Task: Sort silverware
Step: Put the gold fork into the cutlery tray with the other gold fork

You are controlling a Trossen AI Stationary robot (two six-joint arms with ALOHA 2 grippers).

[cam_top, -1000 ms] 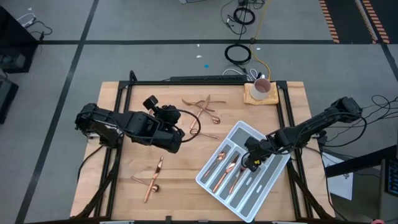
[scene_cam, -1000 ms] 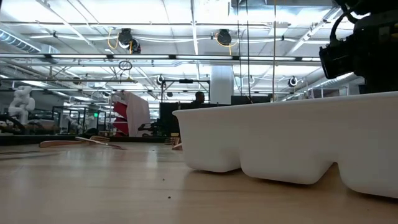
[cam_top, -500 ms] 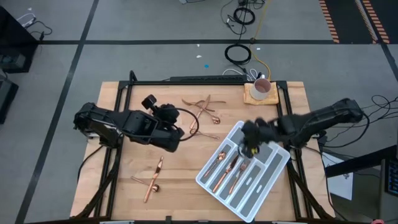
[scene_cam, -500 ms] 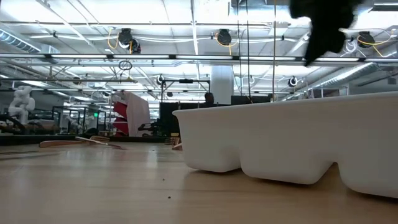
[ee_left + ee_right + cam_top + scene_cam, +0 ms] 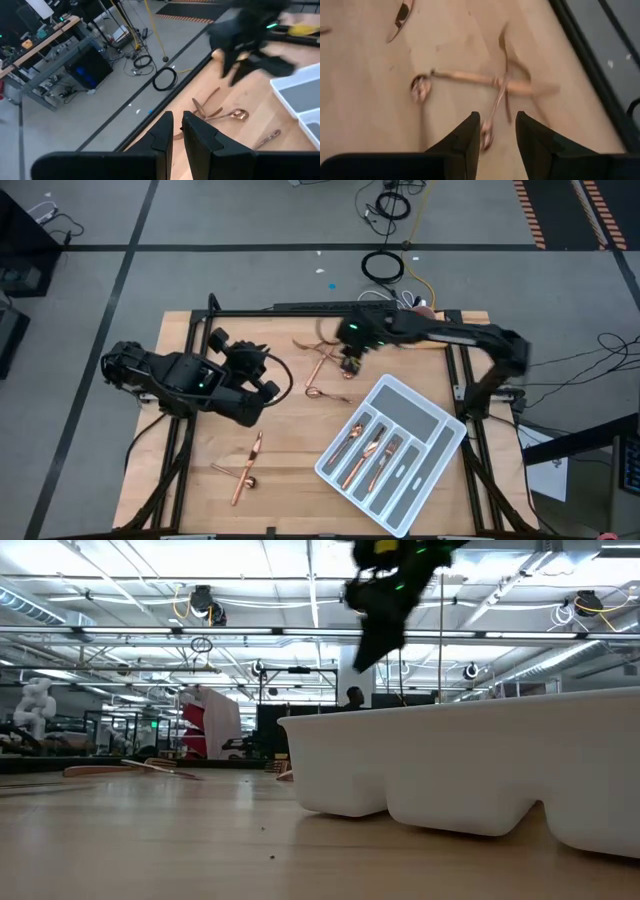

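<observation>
Copper silverware lies in three places. Crossed pieces (image 5: 325,348) sit near the far edge, and one more (image 5: 315,385) lies just nearer than them. A few (image 5: 245,468) lie at the near left. Several (image 5: 365,450) lie in the compartments of the grey-white tray (image 5: 440,420). My right gripper (image 5: 348,360) hovers open above the crossed pieces (image 5: 500,85), touching none of them. My left gripper (image 5: 262,383) is slightly open and empty over the table's left half, raised and pointing toward the far right.
A mug on a wooden coaster (image 5: 420,323) stands at the far right corner, close behind my right arm. The tray's white wall (image 5: 470,760) fills the right of the low view. Bare wood lies between the tray and the near-left pieces.
My right gripper has risen from over the tray and swung toward the table's far left, ending above the crossed pieces by the far edge. My left gripper has drawn back a little toward the table's left. The silverware has not moved.
</observation>
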